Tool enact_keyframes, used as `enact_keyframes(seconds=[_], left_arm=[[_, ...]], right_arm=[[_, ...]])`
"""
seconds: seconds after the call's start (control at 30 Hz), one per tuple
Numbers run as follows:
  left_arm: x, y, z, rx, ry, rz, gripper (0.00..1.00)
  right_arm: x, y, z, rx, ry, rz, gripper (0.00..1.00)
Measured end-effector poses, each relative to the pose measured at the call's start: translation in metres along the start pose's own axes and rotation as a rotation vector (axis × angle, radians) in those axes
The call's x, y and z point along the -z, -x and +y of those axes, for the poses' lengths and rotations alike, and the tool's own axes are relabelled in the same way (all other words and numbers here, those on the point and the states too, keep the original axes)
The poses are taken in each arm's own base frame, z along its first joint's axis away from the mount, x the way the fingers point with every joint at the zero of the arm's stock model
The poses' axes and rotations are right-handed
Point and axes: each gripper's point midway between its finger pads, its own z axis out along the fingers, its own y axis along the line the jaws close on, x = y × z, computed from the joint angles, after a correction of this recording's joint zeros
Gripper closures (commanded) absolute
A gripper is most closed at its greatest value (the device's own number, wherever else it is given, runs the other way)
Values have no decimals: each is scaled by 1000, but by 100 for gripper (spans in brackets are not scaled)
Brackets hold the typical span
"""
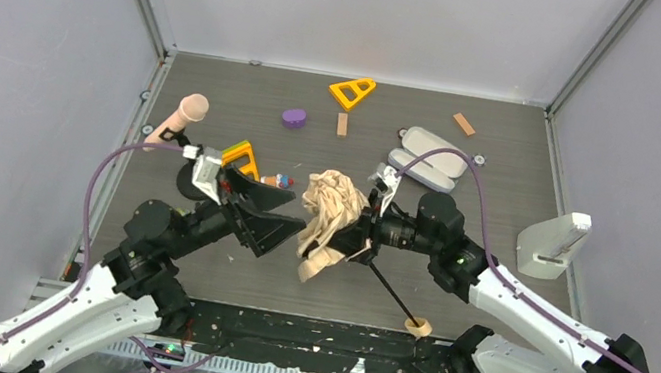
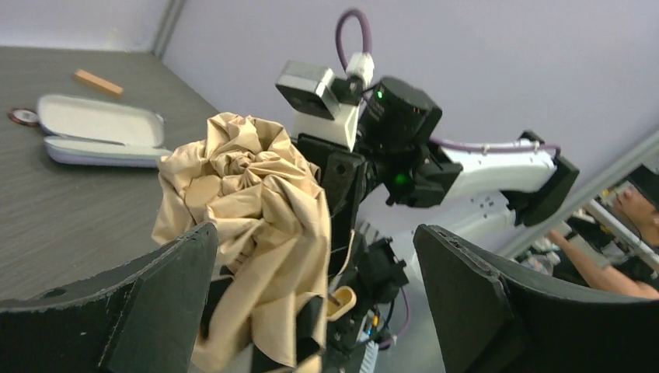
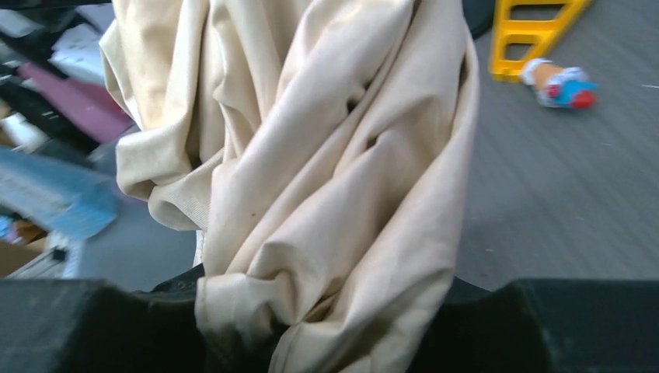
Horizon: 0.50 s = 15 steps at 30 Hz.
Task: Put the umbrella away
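Black fingers (image 2: 482,295) of the left pincer (image 2: 315,233) stand wide apart, holding nothing. Right pincer (image 3: 326,330) is clenched on the umbrella (image 3: 311,155), whose canopy hangs crumpled above the desk (image 1: 516,147), on the near side of the case (image 1: 428,157). My judgement: collapsed but only loosely bunched, with neat wrapping and stowing left to do.

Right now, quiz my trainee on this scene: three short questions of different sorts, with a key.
1. True or false: the left gripper is shut on the umbrella.
2. The case at the back of the table is: A open, B zipped shut, C held in a gripper.
3. Short answer: which gripper grips the umbrella's fabric?

Key: 1 false, its jaws stand wide open beside the fabric. 2 A. 3 the right gripper.
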Motion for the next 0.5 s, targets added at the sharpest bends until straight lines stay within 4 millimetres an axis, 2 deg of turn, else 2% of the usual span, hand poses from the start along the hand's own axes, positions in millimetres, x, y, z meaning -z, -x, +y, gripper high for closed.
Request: enact_keyframes(seconds=[0.2, 0.5], left_arm=[[-13, -27, -7, 5, -66, 153, 1], [-23, -33, -7, 28, -89, 176, 0]], right_arm=[[5, 9, 44, -49, 210, 58, 94], [8, 7, 52, -56, 250, 143, 94]])
